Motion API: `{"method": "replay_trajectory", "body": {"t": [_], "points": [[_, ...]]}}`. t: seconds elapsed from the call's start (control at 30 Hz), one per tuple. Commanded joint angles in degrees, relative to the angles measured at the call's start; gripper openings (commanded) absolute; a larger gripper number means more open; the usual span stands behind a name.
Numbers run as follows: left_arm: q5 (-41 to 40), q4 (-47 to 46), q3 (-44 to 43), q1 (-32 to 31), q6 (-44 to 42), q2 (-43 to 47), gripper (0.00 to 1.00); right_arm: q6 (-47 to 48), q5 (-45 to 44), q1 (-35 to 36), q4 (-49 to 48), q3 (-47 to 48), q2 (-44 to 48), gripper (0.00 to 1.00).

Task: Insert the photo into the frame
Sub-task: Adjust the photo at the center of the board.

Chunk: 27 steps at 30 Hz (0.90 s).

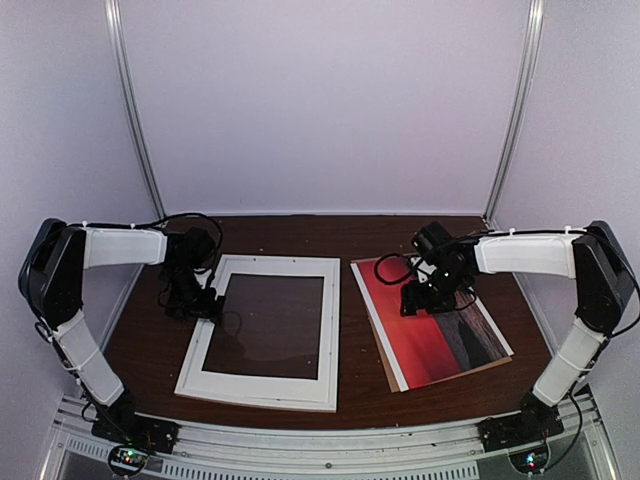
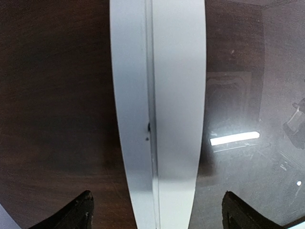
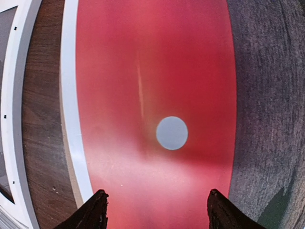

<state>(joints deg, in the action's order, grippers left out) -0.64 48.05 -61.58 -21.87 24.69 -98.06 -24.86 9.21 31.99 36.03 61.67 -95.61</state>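
Noted the frame [image 1: 280, 265] lying flat on the table [image 1: 300, 232], left of centre in the top view, dark surface showing through its opening. Cannot tell whether a clear pane sits in it.

Found the photo [image 1: 425, 335] at 3 o'clock of the frame, just beside it and not touching, face up and skewed a little. Not yet in the frame.

Placed the left gripper [image 2: 159, 214] at the frame's 9 o'clock edge. Jaws spread wide, one fingertip on either side of the white rail, with a gap both sides. Gripping nothing. Probably set astride the rail to pinch or steady it while the print comes across.

Placed the right gripper [image 3: 155, 212] low over the photo's red sky, the white sun [image 3: 171, 132] just ahead at 12 o'clock in the wrist view. Jaws apart, nothing between them. Cannot tell whether the tips touch the paper.

Judged the right-hand pose as a lead-in to moving to the print's 3 o'clock edge, since the middle of a flat sheet offers no edge to pinch.

Flagged one risk: print riding up on the frame's near rail instead of dropping into the opening.
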Motion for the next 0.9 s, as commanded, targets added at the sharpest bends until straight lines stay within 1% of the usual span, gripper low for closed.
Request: {"method": "replay_trajectory", "body": {"t": [0.0,0.07,0.17,0.27,0.3,0.37,0.5,0.63,0.73,0.87], "points": [[4.6,-2.3,-2.4,0.6,-1.8,0.5,0.94,1.7,-8.7,-0.9,4.3,1.8,1.4,0.73],[5.9,-2.9,-3.1,0.5,-1.9,2.0,0.94,2.2,-11.9,-2.6,5.7,1.7,1.6,0.75],[7.0,-3.7,-4.4,-0.7,-1.9,4.5,0.95,3.2,-14.1,-6.5,6.9,0.9,2.3,0.79],[6.9,-4.0,-6.2,-3.4,-0.8,5.7,0.96,4.0,-14.3,-11.6,6.4,-0.7,3.3,0.84],[7.1,-4.1,-6.9,-4.5,-0.6,5.8,0.97,4.2,-14.2,-13.4,6.2,-1.2,3.4,0.87],[6.9,-4.3,-8.6,-7.4,-0.2,5.6,0.98,4.9,-13.8,-16.9,5.9,-1.9,3.4,0.89],[7.0,-4.2,-13.3,-14.0,-0.1,3.2,0.98,6.1,-12.8,-23.0,5.0,-3.4,3.1,0.92],[8.2,-4.5,-17.9,-19.1,0.4,-0.4,0.98,7.2,-11.5,-27.6,4.1,-5.1,2.7,0.92],[8.6,-4.7,-21.4,-22.6,0.7,-3.6,0.98,7.5,-8.7,-30.6,2.8,-6.9,2.6,0.92],[9.9,-4.7,-26.9,-26.8,0.6,-8.8,0.98,7.1,-2.5,-33.7,0.6,-9.2,1.9,0.91]]}}
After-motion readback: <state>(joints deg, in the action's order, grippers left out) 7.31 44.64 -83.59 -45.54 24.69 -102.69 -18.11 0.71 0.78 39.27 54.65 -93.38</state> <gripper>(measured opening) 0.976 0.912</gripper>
